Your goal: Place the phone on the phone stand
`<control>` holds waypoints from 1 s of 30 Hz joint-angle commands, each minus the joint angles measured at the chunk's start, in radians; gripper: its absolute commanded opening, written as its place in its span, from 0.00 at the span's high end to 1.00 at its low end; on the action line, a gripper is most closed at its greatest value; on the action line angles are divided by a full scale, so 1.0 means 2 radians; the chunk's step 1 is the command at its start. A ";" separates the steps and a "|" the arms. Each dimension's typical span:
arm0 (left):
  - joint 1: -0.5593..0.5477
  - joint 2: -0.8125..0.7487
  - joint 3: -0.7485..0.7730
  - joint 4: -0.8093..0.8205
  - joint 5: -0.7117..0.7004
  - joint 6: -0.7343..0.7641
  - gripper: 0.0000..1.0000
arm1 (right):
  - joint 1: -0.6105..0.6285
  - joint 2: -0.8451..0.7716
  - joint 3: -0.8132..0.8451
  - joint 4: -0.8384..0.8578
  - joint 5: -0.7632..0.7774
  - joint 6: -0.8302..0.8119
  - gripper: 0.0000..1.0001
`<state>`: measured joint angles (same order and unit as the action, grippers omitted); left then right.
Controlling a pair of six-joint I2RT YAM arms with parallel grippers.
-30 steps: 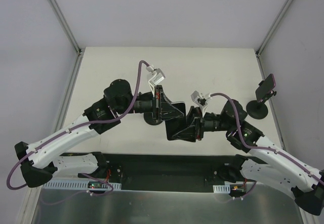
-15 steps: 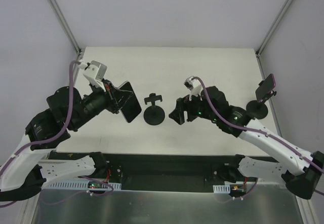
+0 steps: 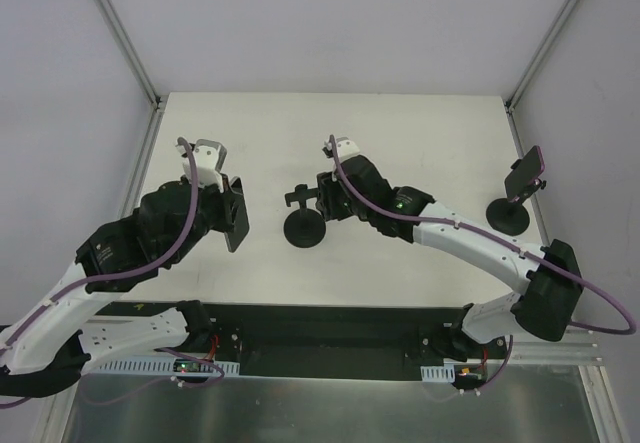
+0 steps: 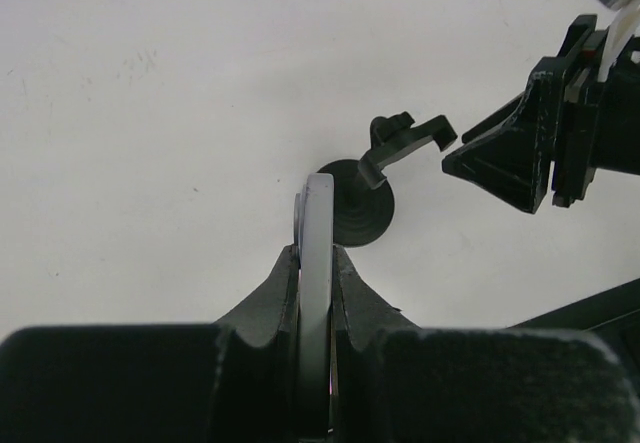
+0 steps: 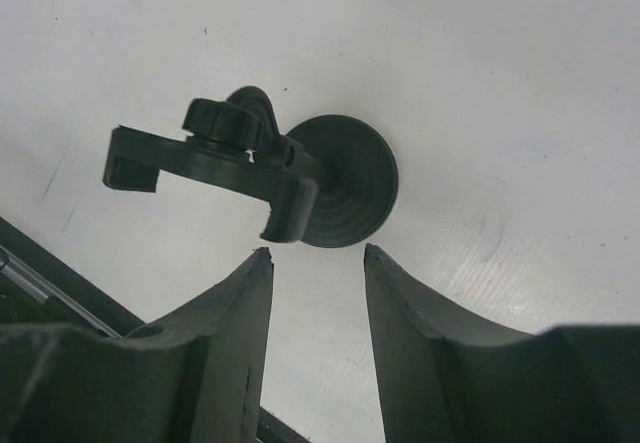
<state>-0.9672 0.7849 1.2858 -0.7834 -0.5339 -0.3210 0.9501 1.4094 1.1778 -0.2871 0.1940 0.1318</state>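
Overhead, second stand point(image 3: 510, 214) far right, at left wrist, phone point(image 4: 318, 253) edge pinched

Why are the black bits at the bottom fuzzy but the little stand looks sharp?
Right wrist view: the jaws sit close to the lens, so they blur; the phone stand is crisp. Left wrist view: the phone goes soft up close too. Top view: even light, faint shadows.
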 commanded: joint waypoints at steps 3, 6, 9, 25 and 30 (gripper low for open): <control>0.001 0.005 -0.020 0.022 -0.017 0.009 1.00 | 0.017 0.021 0.042 0.019 0.039 0.008 0.52; 0.001 0.007 -0.027 0.027 -0.015 0.018 1.00 | 0.017 0.045 0.070 0.002 0.055 0.005 0.52; 0.001 0.001 -0.032 0.032 -0.006 0.021 1.00 | 0.017 0.062 0.090 -0.005 0.060 0.000 0.56; 0.010 0.003 -0.049 0.102 0.120 0.042 1.00 | 0.016 0.056 0.101 -0.018 0.052 -0.062 0.99; 0.013 0.015 -0.064 0.203 0.220 0.063 1.00 | 0.015 0.025 0.078 -0.006 -0.018 -0.106 0.99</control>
<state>-0.9535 0.7990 1.1725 -0.6304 -0.2913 -0.2451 0.9794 1.5597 1.3483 -0.3542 0.2836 0.0051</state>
